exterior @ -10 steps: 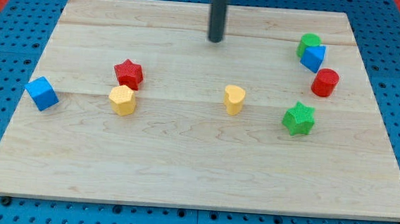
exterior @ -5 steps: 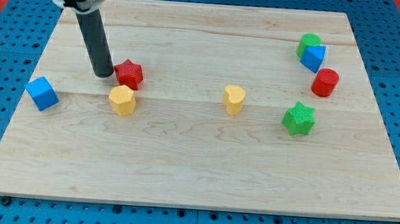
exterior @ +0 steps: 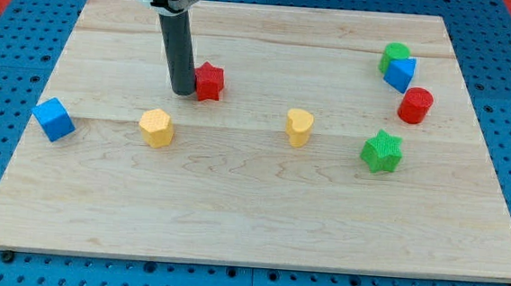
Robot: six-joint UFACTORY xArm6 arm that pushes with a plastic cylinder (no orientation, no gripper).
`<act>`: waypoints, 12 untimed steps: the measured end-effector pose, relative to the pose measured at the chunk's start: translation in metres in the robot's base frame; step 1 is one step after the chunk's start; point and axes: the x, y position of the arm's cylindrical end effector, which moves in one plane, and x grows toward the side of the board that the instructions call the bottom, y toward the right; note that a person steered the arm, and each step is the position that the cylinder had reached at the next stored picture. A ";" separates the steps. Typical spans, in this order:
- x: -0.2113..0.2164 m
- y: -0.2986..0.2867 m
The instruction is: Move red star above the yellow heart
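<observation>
Pale wooden board (exterior: 232, 213) on blue pegboard; my tip (exterior: 183, 92), a bare rod gripping nothing, touches the red star (exterior: 208, 81) on its left side; the yellow heart (exterior: 299, 127) sits well right, lower down.

Straight dark rod, charcoal to black, smooth and round in section, with a faint lengthwise sheen. Even in width down to my tip (exterior: 183, 93), blunt and flat-ended. Topped by a wider grey collar with a pale rim, cut off by the view's top. No cables, screws or markings discernible.
</observation>
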 end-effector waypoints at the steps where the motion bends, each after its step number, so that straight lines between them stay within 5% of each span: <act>1: -0.016 0.000; 6: -0.026 0.119; 8: -0.070 0.111; 12: -0.015 0.170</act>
